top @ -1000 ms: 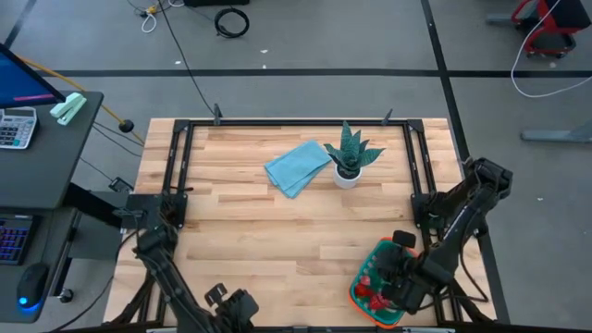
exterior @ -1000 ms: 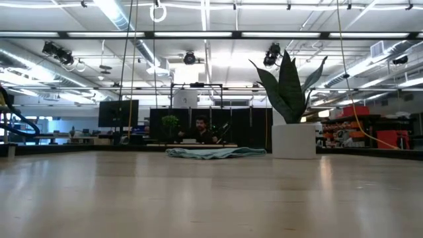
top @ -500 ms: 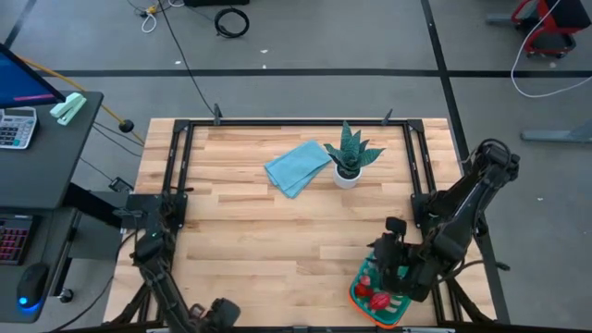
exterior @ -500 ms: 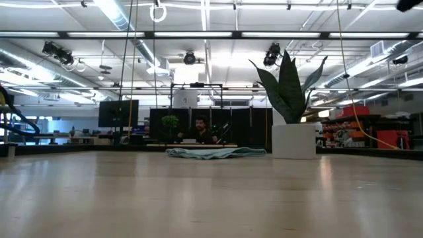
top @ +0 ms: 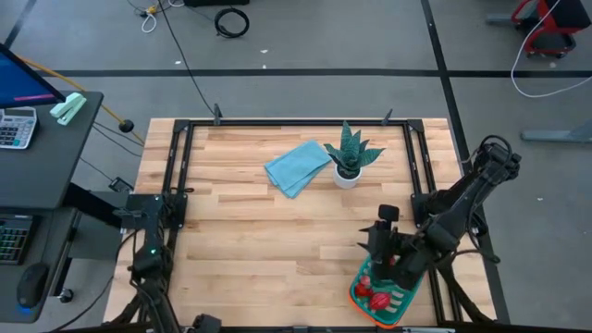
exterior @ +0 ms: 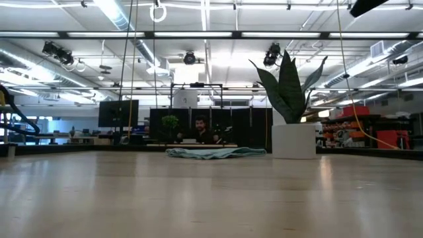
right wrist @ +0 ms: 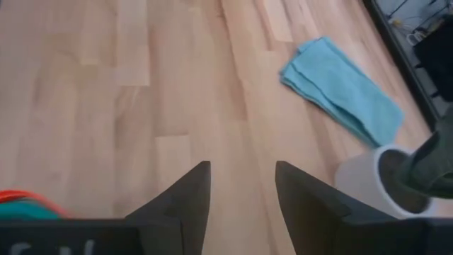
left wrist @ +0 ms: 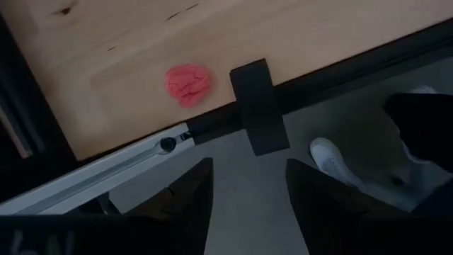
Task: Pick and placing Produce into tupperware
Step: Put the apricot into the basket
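Left wrist view shows you a small, crinkled pink toy produce piece point(left wrist: 189, 84) just ahead of the open left gripper point(left wrist: 244, 188), probably light and soft, so pinch it across its middle.

Grey concrete floor point(top: 305, 42) around wooden table point(top: 250, 231), dark seam lines crossing it. Black coiled cable point(top: 231, 20) on floor. Dark desk point(top: 42, 153) with calculator point(top: 17, 127). Low view: large hall, long ceiling strip lights point(exterior: 211, 34), dark monitors point(exterior: 117, 112), seated person point(exterior: 200, 129) far off.
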